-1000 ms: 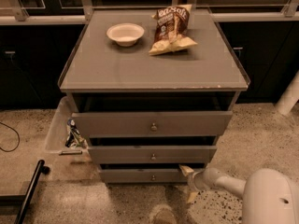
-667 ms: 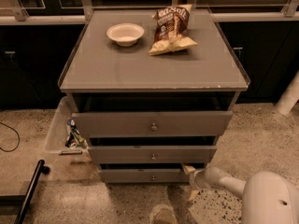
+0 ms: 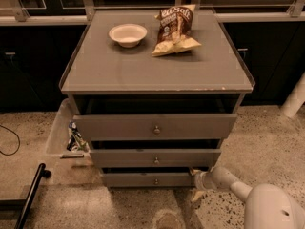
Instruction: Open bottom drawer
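**A:** Camera view: where is the gripper sitting?
**B:** The gripper [image 3: 197, 181] is sitting low, at the right end of the bottom drawer [image 3: 128, 179]. I can't tell if it is touching the front or just beside it. The white arm [image 3: 232, 185] is reaching in from the lower right.
**A:** Wide, narrow, holding anything?
**B:** Wide open.
**A:** Where is the drawer lying?
**B:** It is lying lowest of three grey fronts, just above the speckled floor [image 3: 267, 137], with its round knob [image 3: 156, 181] centred. A thin dark gap is showing above it. The middle drawer [image 3: 124, 158] and top drawer [image 3: 119, 127] are showing like gaps, widest above the top one.
**A:** What else?
**B:** A white bowl [image 3: 127, 34] and a chip bag [image 3: 175, 30] are sitting apart at the back of the cabinet top [image 3: 157, 73]. A clear bin [image 3: 58, 132] is standing against the cabinet's left side. A black pole [image 3: 31, 194] is slanting across the lower left.
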Tool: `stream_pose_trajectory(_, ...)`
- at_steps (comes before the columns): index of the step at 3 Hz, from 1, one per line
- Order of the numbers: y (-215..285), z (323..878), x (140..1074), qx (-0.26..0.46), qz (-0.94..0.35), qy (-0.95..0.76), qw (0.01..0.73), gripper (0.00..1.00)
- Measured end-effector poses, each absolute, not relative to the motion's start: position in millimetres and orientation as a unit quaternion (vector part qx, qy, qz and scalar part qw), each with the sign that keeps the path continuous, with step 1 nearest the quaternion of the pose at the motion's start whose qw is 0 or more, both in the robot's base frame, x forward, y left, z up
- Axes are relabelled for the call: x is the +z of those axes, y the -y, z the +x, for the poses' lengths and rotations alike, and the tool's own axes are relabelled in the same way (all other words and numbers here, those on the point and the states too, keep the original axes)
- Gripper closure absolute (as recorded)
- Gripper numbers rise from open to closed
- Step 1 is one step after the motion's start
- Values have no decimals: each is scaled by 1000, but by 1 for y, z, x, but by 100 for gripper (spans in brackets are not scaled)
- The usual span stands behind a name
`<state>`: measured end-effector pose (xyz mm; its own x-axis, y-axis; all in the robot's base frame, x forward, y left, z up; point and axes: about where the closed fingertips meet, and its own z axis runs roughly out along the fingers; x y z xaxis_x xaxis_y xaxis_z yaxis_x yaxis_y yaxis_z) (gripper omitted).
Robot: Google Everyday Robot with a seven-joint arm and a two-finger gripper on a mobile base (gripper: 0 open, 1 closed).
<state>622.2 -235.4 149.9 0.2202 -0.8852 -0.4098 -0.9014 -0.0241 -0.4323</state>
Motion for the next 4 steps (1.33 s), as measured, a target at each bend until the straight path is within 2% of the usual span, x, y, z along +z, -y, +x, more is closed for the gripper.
stream_pose_trajectory(1, 235, 622, 150, 13, -715, -624, 313, 0)
stream_pose_trajectory(2, 235, 622, 150, 13, -716, -624, 313, 19)
stream_pose_trajectory(4, 232, 607, 147, 40, -717, -627, 301, 66)
